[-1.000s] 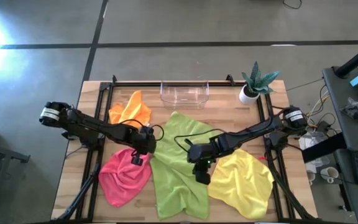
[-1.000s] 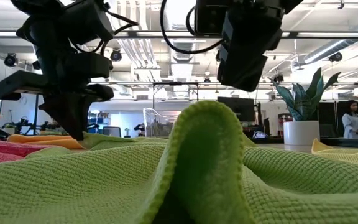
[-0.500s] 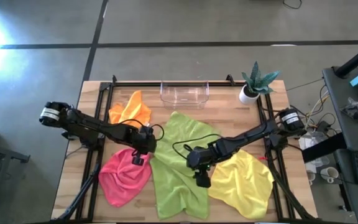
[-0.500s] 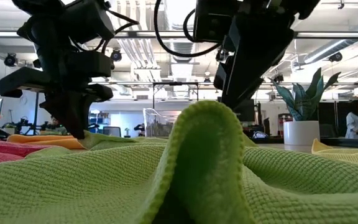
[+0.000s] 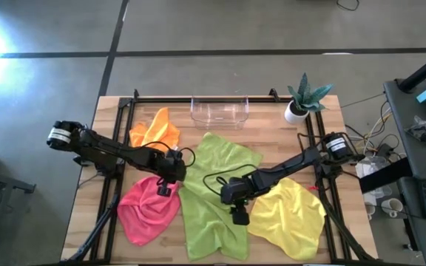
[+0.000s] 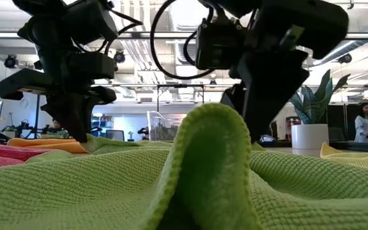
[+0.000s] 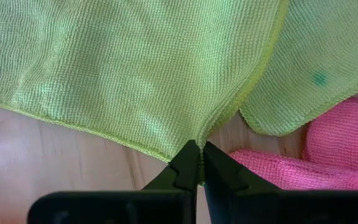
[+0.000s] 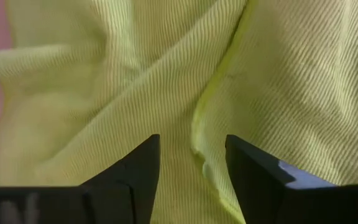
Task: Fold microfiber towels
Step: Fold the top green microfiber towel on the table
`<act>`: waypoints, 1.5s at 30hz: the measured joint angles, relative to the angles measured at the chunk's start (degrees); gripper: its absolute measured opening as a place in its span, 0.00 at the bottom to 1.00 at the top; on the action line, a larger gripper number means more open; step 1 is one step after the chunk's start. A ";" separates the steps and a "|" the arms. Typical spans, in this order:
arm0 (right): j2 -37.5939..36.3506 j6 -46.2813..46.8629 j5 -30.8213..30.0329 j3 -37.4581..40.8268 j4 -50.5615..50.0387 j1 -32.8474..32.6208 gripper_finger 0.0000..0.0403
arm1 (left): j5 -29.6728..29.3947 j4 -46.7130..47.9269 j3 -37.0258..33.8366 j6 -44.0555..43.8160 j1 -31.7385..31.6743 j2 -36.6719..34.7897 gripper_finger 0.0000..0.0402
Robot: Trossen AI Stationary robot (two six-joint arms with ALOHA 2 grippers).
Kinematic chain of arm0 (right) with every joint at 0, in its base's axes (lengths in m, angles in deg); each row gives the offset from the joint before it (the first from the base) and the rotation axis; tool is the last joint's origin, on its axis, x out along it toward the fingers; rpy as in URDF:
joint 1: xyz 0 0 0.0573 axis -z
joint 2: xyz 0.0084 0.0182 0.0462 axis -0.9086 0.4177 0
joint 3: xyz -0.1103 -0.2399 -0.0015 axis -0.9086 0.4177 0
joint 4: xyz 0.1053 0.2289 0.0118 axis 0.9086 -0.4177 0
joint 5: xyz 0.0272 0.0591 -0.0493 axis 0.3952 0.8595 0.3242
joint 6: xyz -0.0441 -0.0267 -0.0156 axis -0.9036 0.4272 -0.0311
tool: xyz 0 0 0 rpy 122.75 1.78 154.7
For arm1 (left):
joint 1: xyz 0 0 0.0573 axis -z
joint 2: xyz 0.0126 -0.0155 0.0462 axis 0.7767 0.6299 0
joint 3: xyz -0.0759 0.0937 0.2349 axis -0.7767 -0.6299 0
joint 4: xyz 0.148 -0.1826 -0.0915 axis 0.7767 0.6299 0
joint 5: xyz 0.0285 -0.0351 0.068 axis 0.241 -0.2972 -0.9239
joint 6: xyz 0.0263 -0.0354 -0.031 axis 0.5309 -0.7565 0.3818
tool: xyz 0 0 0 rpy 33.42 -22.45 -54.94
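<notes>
My left gripper [image 7: 193, 163] is clenched on the left edge of the lime green towel [image 5: 211, 193] lying mid-table, beside the pink towel [image 5: 146, 210]. My right gripper [image 8: 191, 165] hovers with fingers parted over its right edge, next to the yellow towel [image 5: 291, 214].

wooden table [image 5: 272, 133], towels [image 5: 213, 192], bin [image 5: 219, 111], plant [image 5: 302, 100]

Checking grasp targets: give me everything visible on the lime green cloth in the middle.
The lime green cloth is a waffle-textured microfiber with a stitched hem, lying rumpled along the table's middle, one fold humped up. A second green layer overlaps it. The left claw pinches its edge shut beside the pink cloth; the right claw hovers open at its other edge, by the yellow cloth.
</notes>
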 joint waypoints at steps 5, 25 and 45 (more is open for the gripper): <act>0.06 0.38 -0.02 -0.45 -0.09 0.00 0.30 | 0.02 0.00 0.00 0.10 0.00 0.00 0.00; -0.37 3.86 -0.96 -5.60 -10.47 -0.78 0.02 | 3.60 3.07 3.57 0.19 0.00 -0.03 0.00; -10.57 29.57 -20.12 -9.50 -20.00 -8.62 0.02 | 2.32 23.05 21.06 1.68 -0.29 -0.09 0.00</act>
